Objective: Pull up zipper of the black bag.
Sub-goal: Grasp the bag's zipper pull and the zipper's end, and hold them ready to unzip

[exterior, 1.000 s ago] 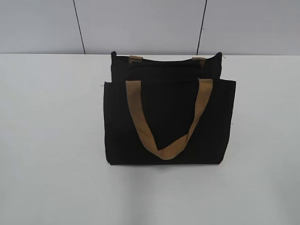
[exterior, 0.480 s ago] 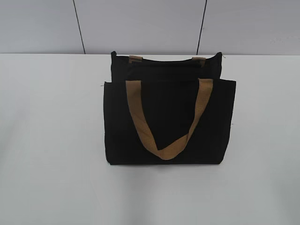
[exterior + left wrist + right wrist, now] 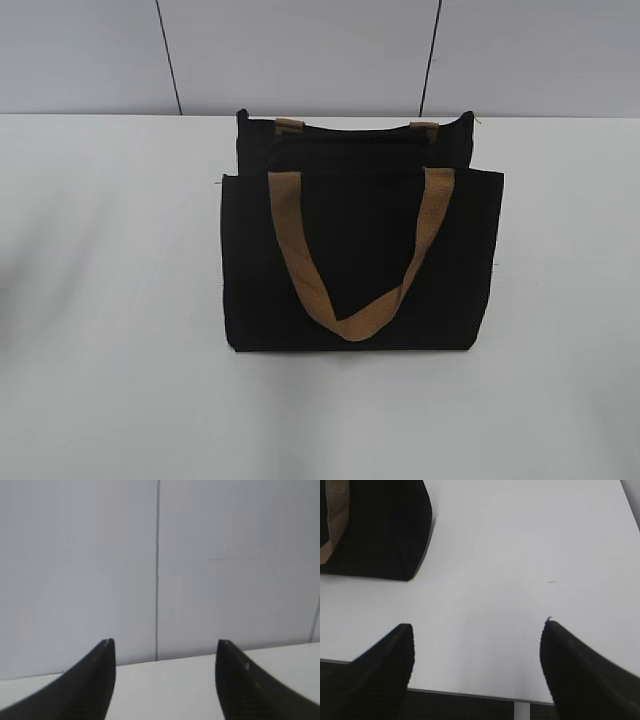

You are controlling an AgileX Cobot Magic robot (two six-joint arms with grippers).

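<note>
The black bag point(image 3: 360, 260) of soft fabric lies mid-table point(image 3: 110, 300), wide bare white surface all round, tan strap point(image 3: 350, 260) looped across it. Left gripper point(image 3: 162, 680) and right gripper point(image 3: 476, 670) both gape, empty.

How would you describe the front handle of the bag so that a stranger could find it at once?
On the white table lies one black bag. Its front handle, a tan webbing strap, droops in a V across the bag's face. The other handle shows only as two short tan stubs at the far edge.

Black bag point(image 3: 360, 260) — matt cloth; handle point(image 3: 345, 310) woven (tan webbing); table point(image 3: 110, 300) smooth.
</note>
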